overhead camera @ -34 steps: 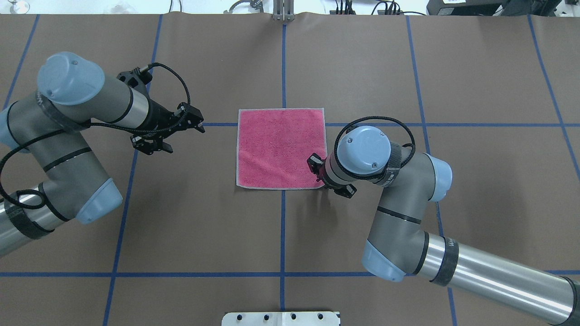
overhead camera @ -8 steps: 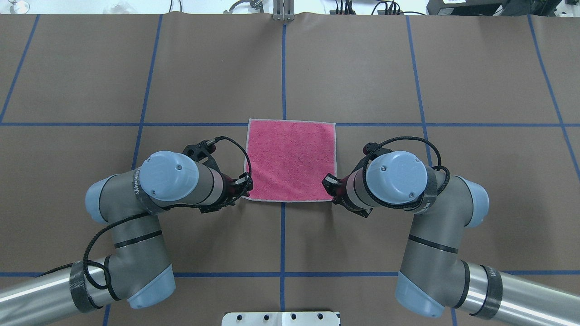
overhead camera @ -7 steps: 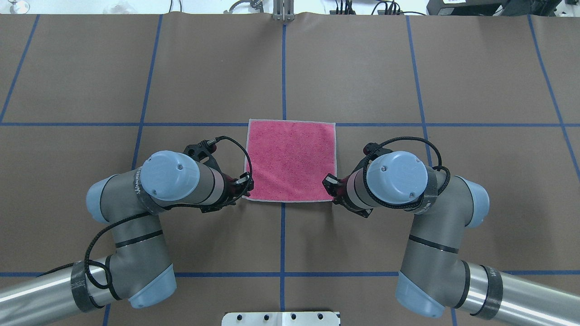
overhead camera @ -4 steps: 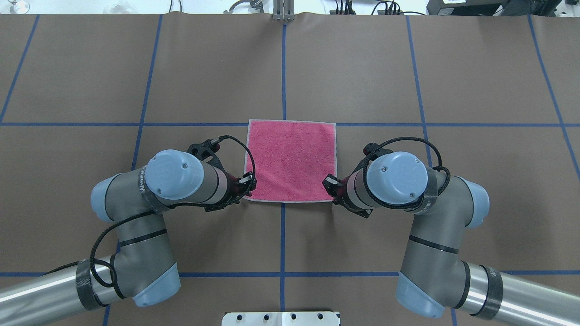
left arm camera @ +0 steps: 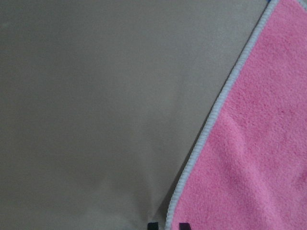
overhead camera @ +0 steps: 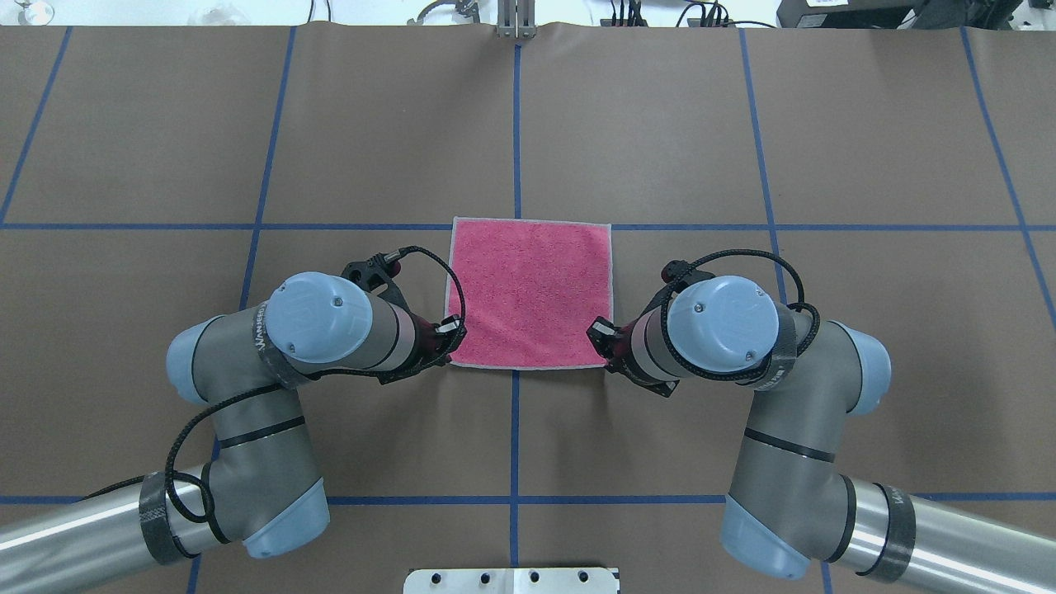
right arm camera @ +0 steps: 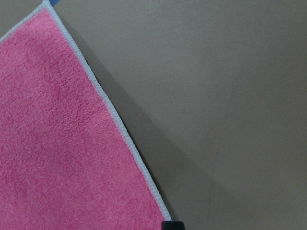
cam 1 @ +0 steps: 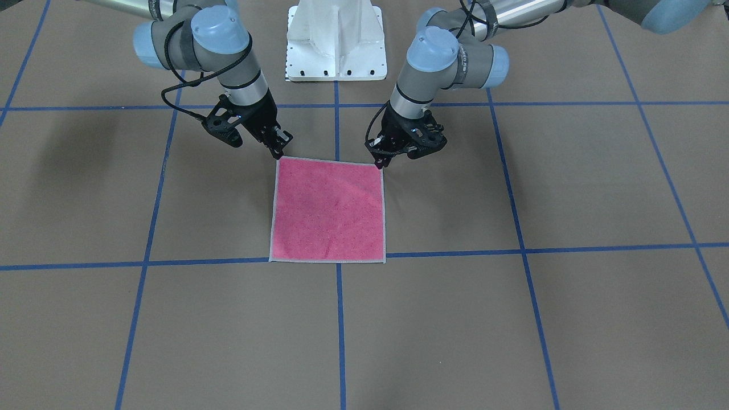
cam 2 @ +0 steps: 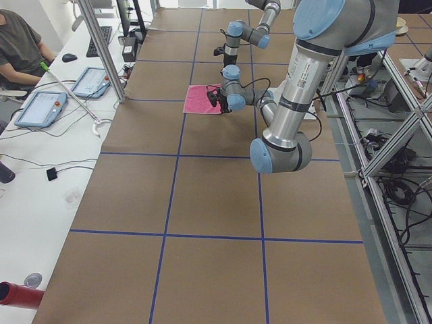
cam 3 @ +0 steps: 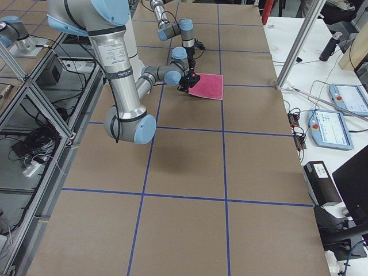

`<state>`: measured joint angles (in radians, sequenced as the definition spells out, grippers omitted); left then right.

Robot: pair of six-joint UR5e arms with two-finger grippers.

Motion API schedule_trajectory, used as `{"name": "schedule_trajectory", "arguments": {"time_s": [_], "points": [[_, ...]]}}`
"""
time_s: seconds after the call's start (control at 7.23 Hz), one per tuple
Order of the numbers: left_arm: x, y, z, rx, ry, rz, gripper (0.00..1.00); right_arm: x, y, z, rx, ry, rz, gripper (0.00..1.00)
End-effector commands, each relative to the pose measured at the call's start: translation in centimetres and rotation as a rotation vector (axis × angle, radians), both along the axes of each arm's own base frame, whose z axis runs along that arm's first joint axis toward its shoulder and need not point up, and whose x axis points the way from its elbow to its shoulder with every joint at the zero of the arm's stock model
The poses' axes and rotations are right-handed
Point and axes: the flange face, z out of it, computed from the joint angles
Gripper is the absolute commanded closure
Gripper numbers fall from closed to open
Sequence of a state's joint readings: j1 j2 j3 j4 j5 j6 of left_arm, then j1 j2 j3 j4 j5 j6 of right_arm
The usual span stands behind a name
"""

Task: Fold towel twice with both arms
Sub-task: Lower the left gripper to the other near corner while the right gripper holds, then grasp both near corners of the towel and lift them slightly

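The towel (overhead camera: 530, 293) lies flat and pink side up on the brown table, also shown in the front view (cam 1: 329, 210). My left gripper (overhead camera: 450, 351) points down at the towel's near-left corner. In the left wrist view its two fingertips (left arm camera: 167, 225) stand slightly apart astride the pale hem of the towel (left arm camera: 259, 143). My right gripper (overhead camera: 605, 351) is at the near-right corner. Its tips (right arm camera: 172, 224) show as one closed block on the corner of the towel (right arm camera: 57, 143), whose edge casts a shadow. In the front view the left gripper (cam 1: 380, 162) is on the right and the right gripper (cam 1: 278, 152) on the left.
Blue tape lines (overhead camera: 516, 124) divide the brown table cover into squares. The white pedestal base (cam 1: 336, 40) stands behind the towel on the robot's side. A person (cam 2: 20, 47) sits at a side desk with tablets (cam 2: 40, 108) beyond the table's far edge.
Over the earlier frames the towel slid right and nearer with the right gripper, and the left arm swung in to the near-left corner. In the last second the left arm edged closer.
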<state>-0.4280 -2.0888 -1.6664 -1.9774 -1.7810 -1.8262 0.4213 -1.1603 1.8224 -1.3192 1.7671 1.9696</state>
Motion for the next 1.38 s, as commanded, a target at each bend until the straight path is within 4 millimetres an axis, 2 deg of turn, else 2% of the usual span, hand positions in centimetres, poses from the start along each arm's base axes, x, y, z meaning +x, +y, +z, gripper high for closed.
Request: {"name": "schedule_trajectory", "arguments": {"time_s": [0.0,0.14,0.28,0.55,0.69,0.97,1.25], "points": [[-0.1,-0.1,-0.4,-0.003,0.007,-0.005,1.0,0.0,0.0,0.0,0.0,-0.001,-0.001,1.0],[-0.3,0.0,-0.8,-0.002,0.016,-0.005,1.0,0.0,0.0,0.0,0.0,-0.001,-0.001,1.0],[-1.5,0.3,-2.0,0.01,0.042,-0.008,1.0,0.1,0.1,-0.1,0.001,-0.003,-0.001,1.0],[-4.1,2.1,-1.9,-0.017,0.068,-0.018,1.0,1.6,0.9,-0.5,0.002,-0.022,-0.003,1.0],[-4.6,2.8,-2.7,-0.045,0.072,-0.026,1.0,2.4,1.9,-1.0,0.002,-0.04,-0.015,1.0],[-5.5,5.5,-5.0,-0.084,0.067,-0.01,1.0,2.8,2.9,-1.8,0.007,-0.059,-0.029,1.0],[-5.3,6.2,-5.3,-0.091,0.069,-0.004,1.0,3.7,4.3,-1.7,0.009,-0.067,-0.045,1.0]]}}
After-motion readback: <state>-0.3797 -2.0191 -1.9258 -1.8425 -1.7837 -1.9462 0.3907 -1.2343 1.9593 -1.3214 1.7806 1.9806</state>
